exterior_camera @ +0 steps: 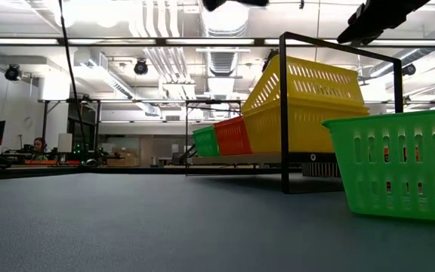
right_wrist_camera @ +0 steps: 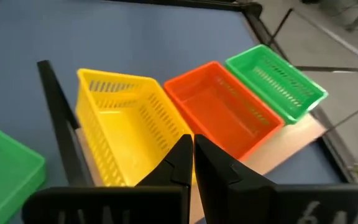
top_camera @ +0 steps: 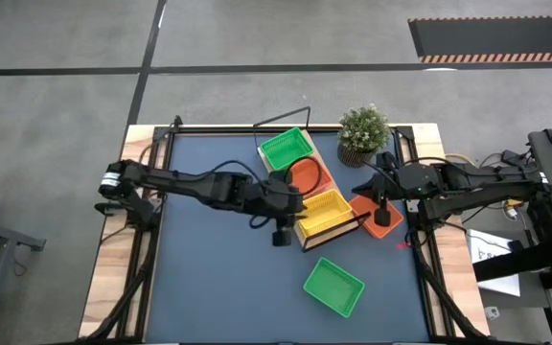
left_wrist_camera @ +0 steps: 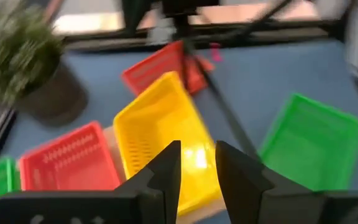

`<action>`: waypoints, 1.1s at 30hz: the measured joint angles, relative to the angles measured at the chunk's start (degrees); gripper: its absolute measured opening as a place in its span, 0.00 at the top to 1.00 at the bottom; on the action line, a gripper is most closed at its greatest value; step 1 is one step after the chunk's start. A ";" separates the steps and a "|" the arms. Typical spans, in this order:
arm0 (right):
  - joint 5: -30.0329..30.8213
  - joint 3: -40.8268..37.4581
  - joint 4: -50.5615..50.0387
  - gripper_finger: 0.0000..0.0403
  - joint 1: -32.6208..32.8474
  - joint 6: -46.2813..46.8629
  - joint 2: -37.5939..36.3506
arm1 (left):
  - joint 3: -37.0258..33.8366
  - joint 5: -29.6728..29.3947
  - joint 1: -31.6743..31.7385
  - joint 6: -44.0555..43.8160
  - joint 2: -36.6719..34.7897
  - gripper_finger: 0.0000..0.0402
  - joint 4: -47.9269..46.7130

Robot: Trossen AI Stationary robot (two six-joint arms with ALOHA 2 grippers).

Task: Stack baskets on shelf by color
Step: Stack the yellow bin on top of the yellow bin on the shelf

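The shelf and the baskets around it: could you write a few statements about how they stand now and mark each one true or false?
1. Three baskets sit on the shelf: a green basket, a red-orange basket and a yellow basket. True.
2. The yellow basket lies flat. False: it is tilted, as the low view shows.
3. A second green basket stands on the table, off the shelf. True.
4. The left gripper clamps the yellow basket. False: its fingers are apart, holding nothing.
5. The potted plant stands on the shelf. False: it stands beside it, at the table's edge.
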 joint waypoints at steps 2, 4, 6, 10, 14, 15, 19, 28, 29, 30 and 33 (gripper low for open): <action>-1.13 0.00 0.24 0.98 0.02 0.68 0.78 | -0.22 3.50 -0.26 4.80 -1.06 0.79 -1.09; -2.55 0.00 0.70 0.98 0.02 0.95 1.97 | -1.30 6.37 -0.63 7.70 -1.64 0.79 -0.44; -3.42 0.04 2.04 0.98 0.13 0.68 3.79 | -3.64 8.61 -1.02 10.86 -2.24 0.79 0.56; -3.44 3.00 1.50 0.98 0.13 -0.02 8.33 | -9.81 9.73 -1.54 14.55 -4.99 0.79 4.55; -7.57 9.30 -0.71 0.97 0.07 -0.68 13.12 | -17.73 9.73 -1.62 16.32 -8.90 0.79 12.39; -10.48 11.45 -2.36 0.96 -0.09 -0.81 14.55 | -20.03 9.73 -1.62 17.08 -10.09 0.79 15.08; -17.30 20.39 -9.72 0.87 -0.55 -0.78 20.30 | -29.68 9.39 -1.42 20.21 -16.40 0.79 26.58; -23.59 33.44 -22.32 0.61 -2.38 -8.56 35.46 | -44.91 7.74 -1.12 28.17 -27.29 0.79 43.52; -25.19 34.36 -22.88 0.59 -2.97 -8.77 36.59 | -45.85 7.68 -1.10 29.04 -28.22 0.79 44.21; -26.47 35.09 -23.52 0.58 -3.75 -9.01 37.90 | -46.79 7.64 -1.06 29.67 -29.13 0.79 44.74; -28.79 36.74 -25.51 0.56 -5.47 -8.89 41.50 | -48.54 7.59 -0.99 30.77 -31.63 0.79 44.90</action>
